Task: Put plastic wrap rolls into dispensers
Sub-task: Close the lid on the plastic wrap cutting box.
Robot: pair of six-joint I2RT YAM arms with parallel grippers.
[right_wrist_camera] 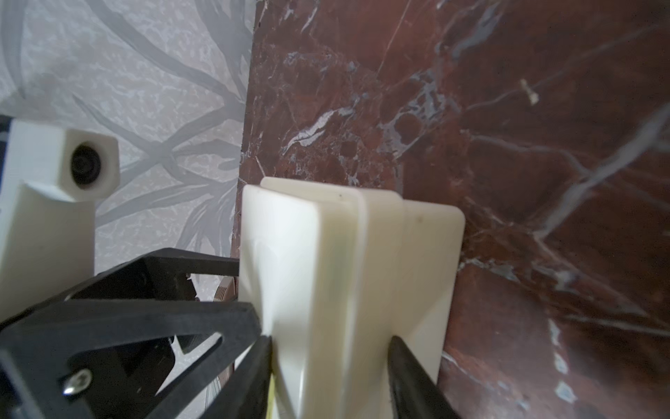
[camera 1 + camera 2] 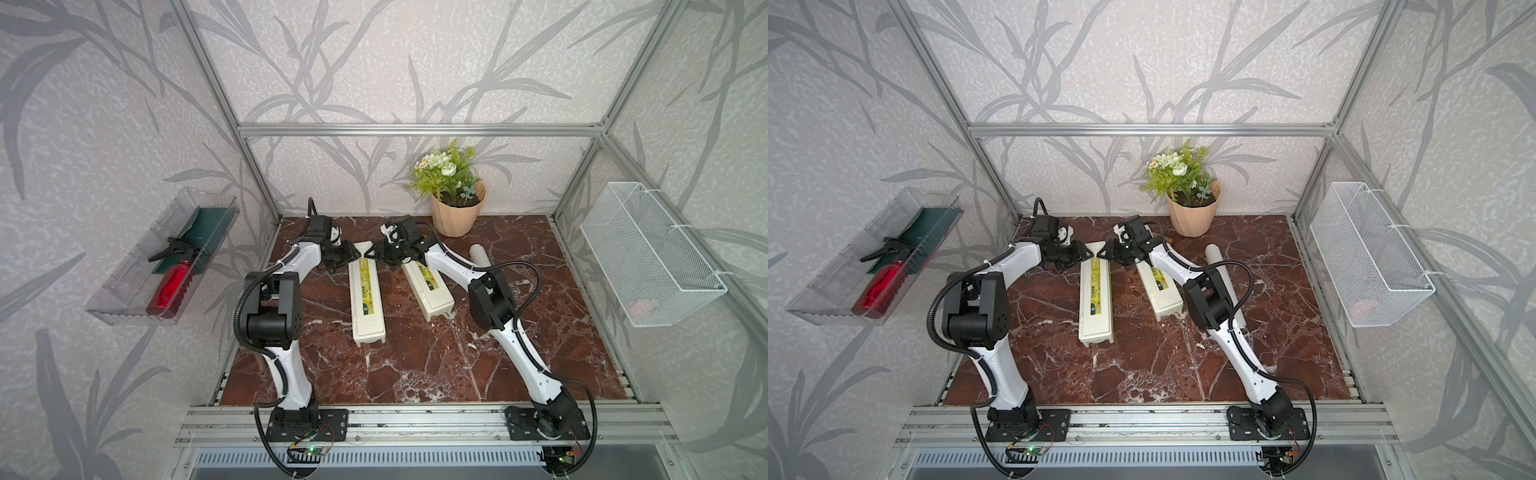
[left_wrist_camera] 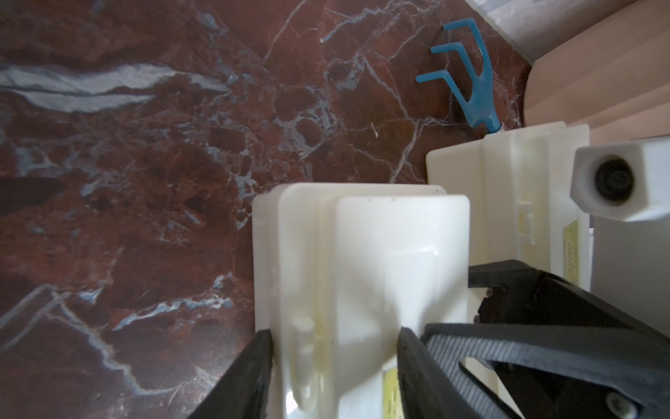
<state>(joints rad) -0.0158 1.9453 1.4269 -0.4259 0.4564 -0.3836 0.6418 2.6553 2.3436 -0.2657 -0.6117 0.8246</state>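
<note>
On the tabletop [image 2: 415,365], far side, left hand [image 2: 355,252] and right hand [image 2: 376,254] each straddle the left dispenser [image 2: 366,303] at its far end from opposite sides; its long axis runs near-to-far; 1 roll [image 2: 1213,254] lies nearer the right arm [image 2: 490,303]

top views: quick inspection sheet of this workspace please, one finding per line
surface: red-brown marble-pattern tabletop, no spills seen
job's things: left cream-white plastic dispenser box and right dispenser box lie flat, apart; one white plastic wrap roll behind right arm; second not seen
clutter: peach pot with flowering plant; small blue pronged plastic piece
hands: left hand straddles left box's far end; right hand straddles same end, grip unclear
cables: black corrugated conduits loop along both arms
surroundings: clear wall bin holding red spray bottle; white wire wall basket
</note>
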